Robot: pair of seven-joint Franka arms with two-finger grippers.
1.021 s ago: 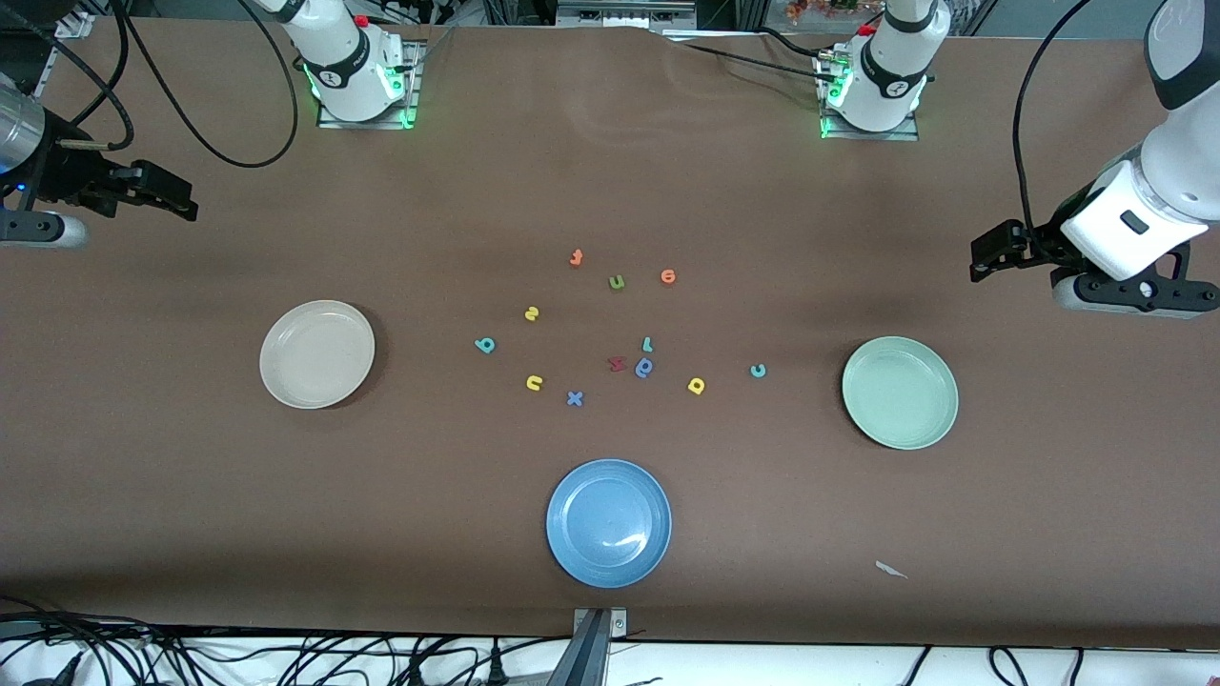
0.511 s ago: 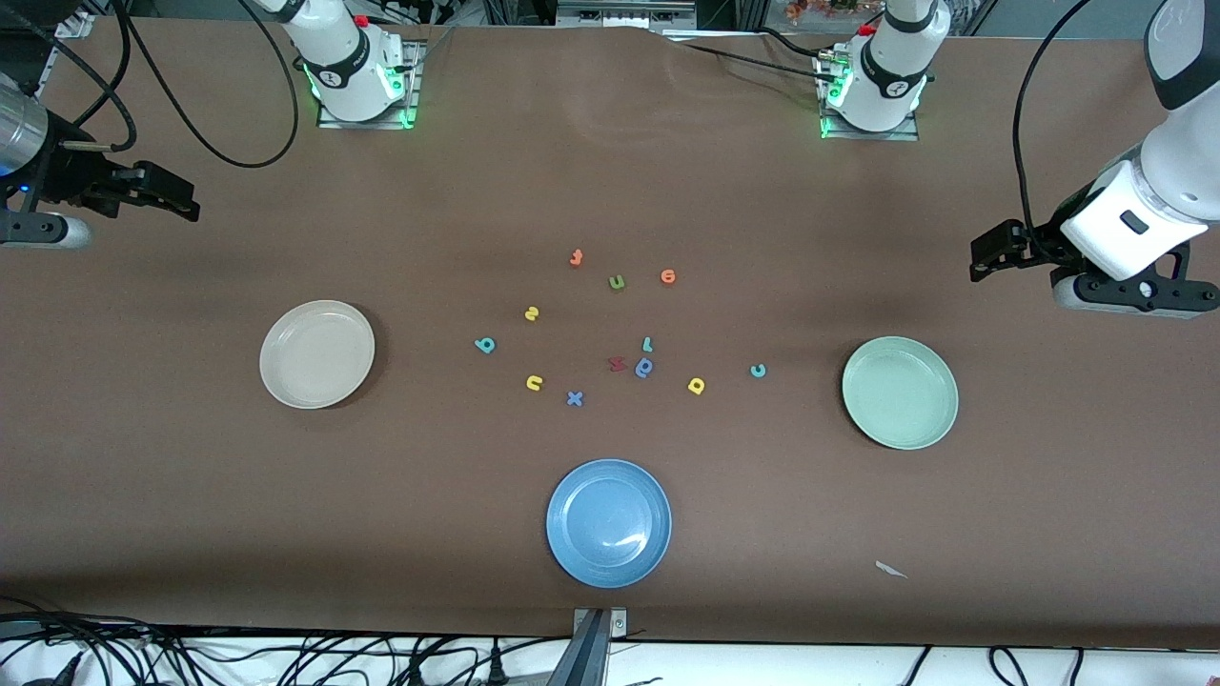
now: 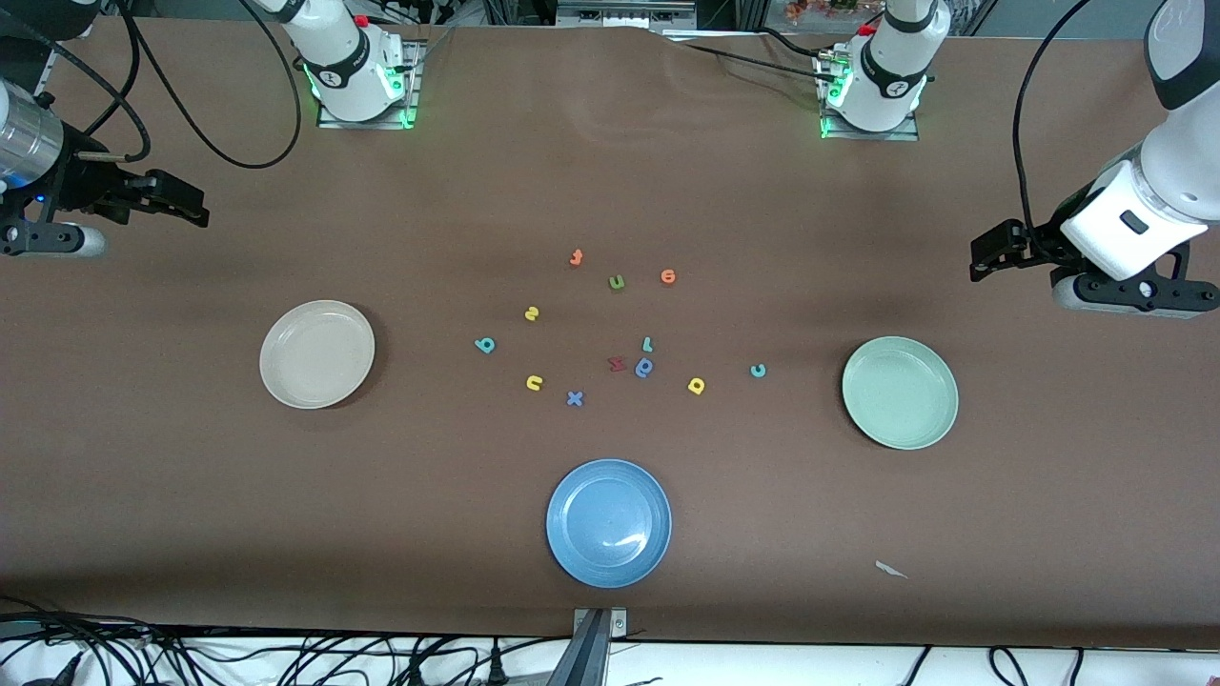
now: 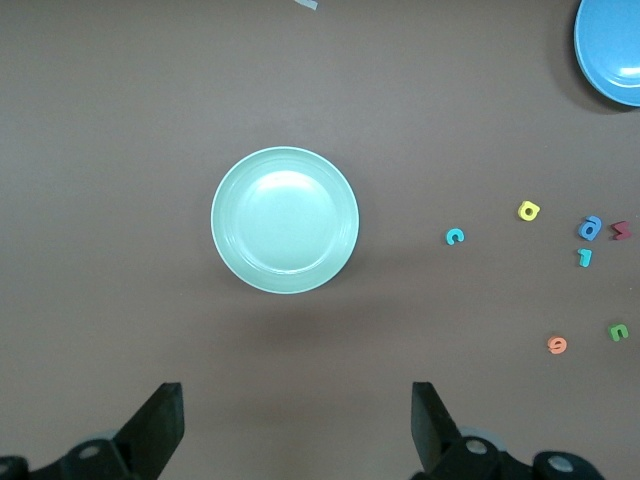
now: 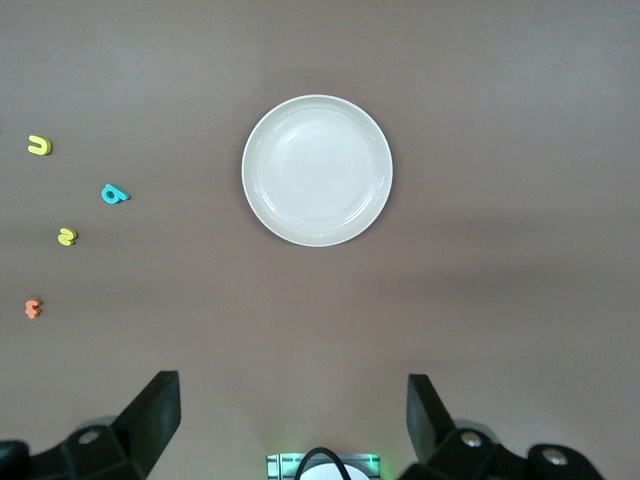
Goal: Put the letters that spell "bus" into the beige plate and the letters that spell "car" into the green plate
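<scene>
Change since earlier frames: only the right end effector [image 3: 186,205] has been shifted slightly toward the counter's middle; letters and plates are unmoved.
Right end effector: held aloft, fingers spread wide, nothing gripped; the beige plate [image 3: 317,354] lies below it, empty.
Left end effector [image 3: 991,252]: waiting aloft, fingers wide apart and empty; the green plate [image 3: 900,393] lies below it, empty.
"bus" letters: teal "b" [image 3: 485,345], yellow "u" [image 3: 534,383] and orange "s" [image 3: 532,312] lie well apart from the right end effector, past the beige plate.
"car" letters: teal "c" [image 3: 758,371] and yellow "a" [image 3: 696,386] lie past the green plate from the left end effector; teal "r" [image 3: 647,344] lies farther on.
Risk, wrong pick: the green "u" [image 3: 617,282] may be taken for the yellow one.
Risk, crowding: the "r" lies just beside the blue rounded letter [image 3: 644,368] and a dark red letter [image 3: 617,363]; these may be nudged or pinched along.
Risk, grip: tiny flat foam may be missed or flicked away.
Risk, wrong plate: the blue plate [image 3: 608,523] may be mistaken for a target.
</scene>
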